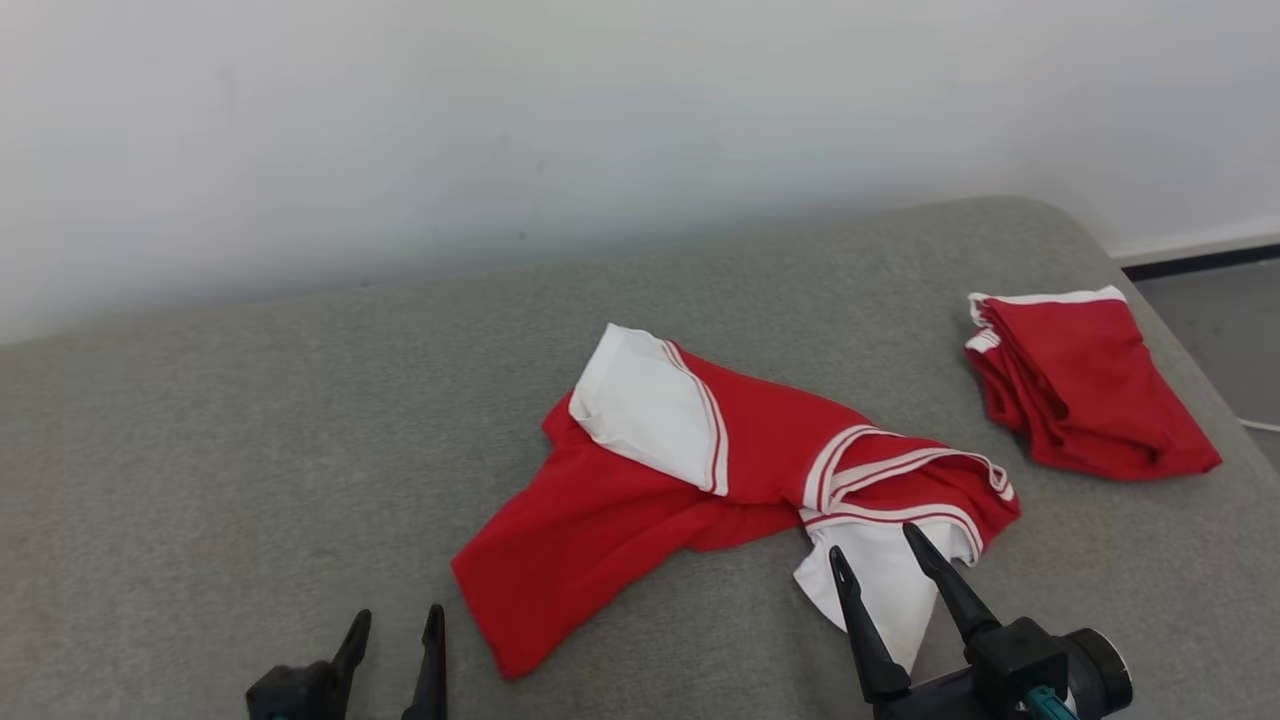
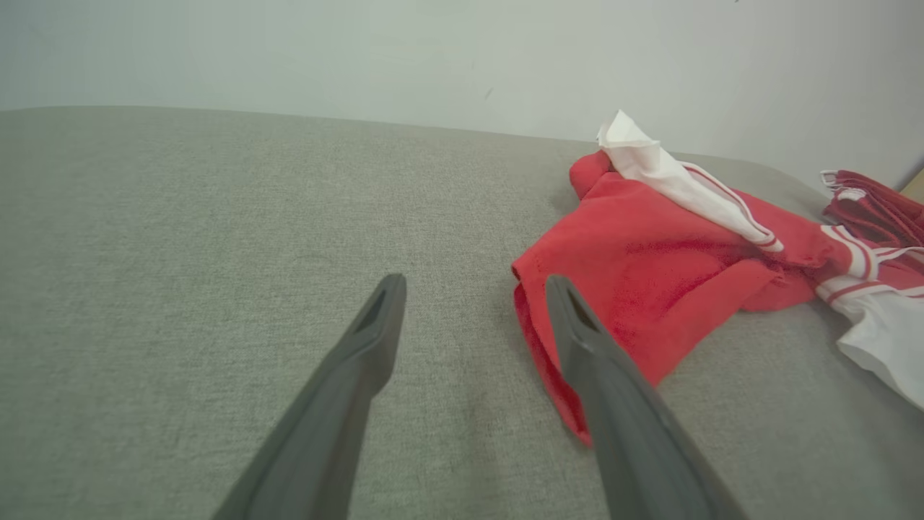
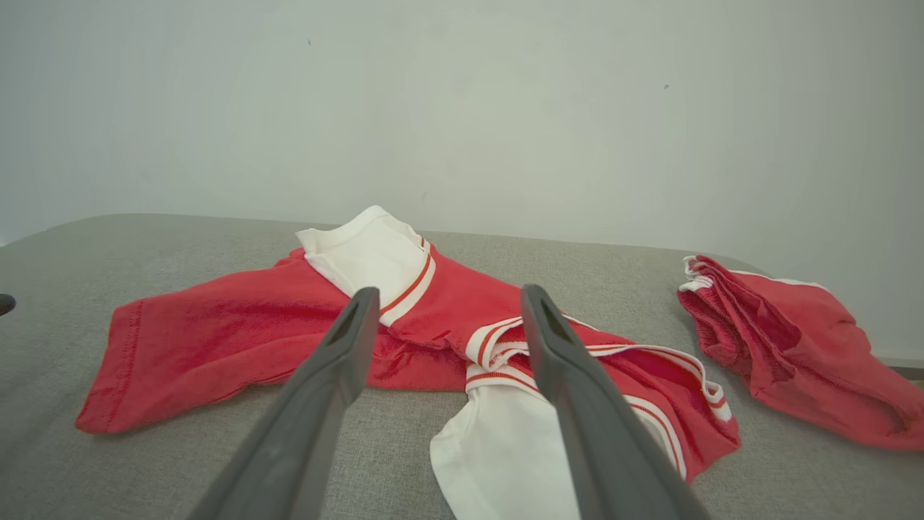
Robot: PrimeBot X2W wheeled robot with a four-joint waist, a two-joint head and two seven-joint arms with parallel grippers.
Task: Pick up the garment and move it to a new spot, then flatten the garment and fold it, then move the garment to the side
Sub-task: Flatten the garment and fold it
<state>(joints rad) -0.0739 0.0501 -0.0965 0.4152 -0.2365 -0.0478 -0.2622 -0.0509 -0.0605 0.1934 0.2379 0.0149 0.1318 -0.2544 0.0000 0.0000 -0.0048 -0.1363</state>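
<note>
As the garment [image 1: 640, 470] lay crumpled near the middle of the grey padded surface [image 1: 200, 450], neither arm had hold of it. Garment: red shirt with white, red-striped trim. One white sleeve was turned up on its far side, another white part spilled toward the near edge at right, and the red body trailed near-left. Not flattened, not folded.

Left gripper [image 1: 398, 612]: at the near edge, left of the garment, jaws spread wide, nothing between them. The left wrist view put its right finger just beside the red hem; it did not touch the cloth.

Right gripper [image 1: 872, 540]: near edge, right side, jaws wide apart and empty, tips over the near white part of the garment. They did not touch the cloth.

Second red piece [image 1: 1085, 385], folded, sat well apart at far right, near the surface's edge. White wall [image 1: 500, 120] ran behind; a strip of floor [image 1: 1225, 320] showed at far right.
</note>
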